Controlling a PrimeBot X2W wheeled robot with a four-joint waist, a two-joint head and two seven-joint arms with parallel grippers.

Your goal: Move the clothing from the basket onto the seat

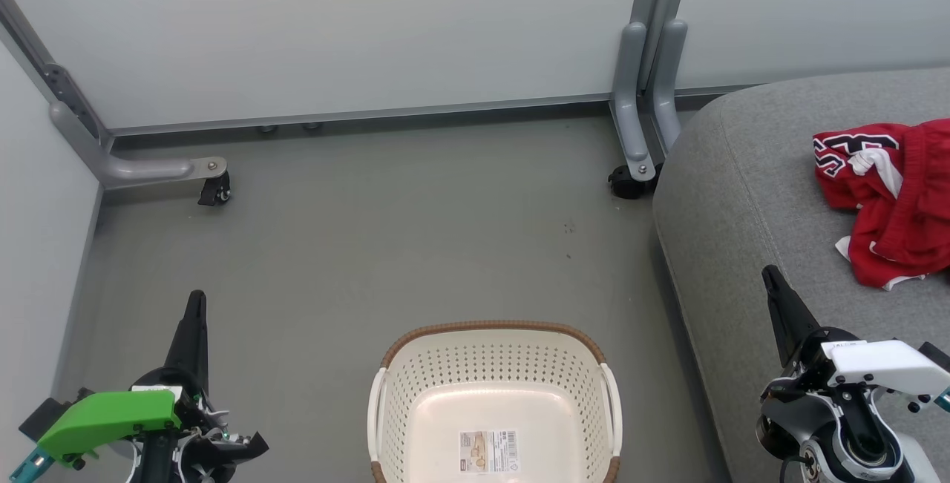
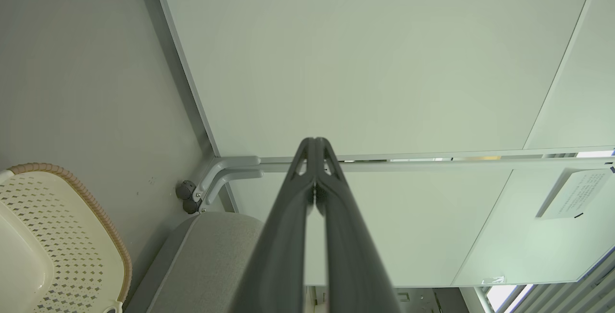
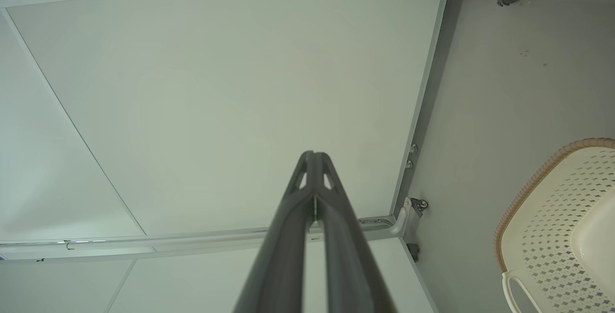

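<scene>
Looking down from the head camera, a grey floor point(image 1: 408, 245) is bounded by pale wall panels point(image 1: 334, 30) set in grey metal frame posts point(image 1: 638, 97), whose feet end in black casters point(image 1: 215, 190). At the right stands the seat point(image 1: 727, 194), a large grey upholstered block with a rounded corner and stitched seams. The clothing point(image 1: 890, 201) lies crumpled on top of the seat at the right edge of the view: bright red fabric, one part bearing black-and-white lettering and white trim. The basket point(image 1: 493, 326) sits on the floor at bottom centre, just beside the seat's near side and well apart from the clothing. It is cream and perforated, with a brown woven-look rim and white side handles, and its pale bottom is in plain sight, carrying a label sticker point(image 1: 488, 452). The left tool point(image 1: 197, 296) rises at lower left above the floor, and the right tool point(image 1: 768, 271) at lower right in front of the seat. In each wrist view the two dark fingers are pressed together at the tips, holding nothing, and point toward the wall panels.
</scene>
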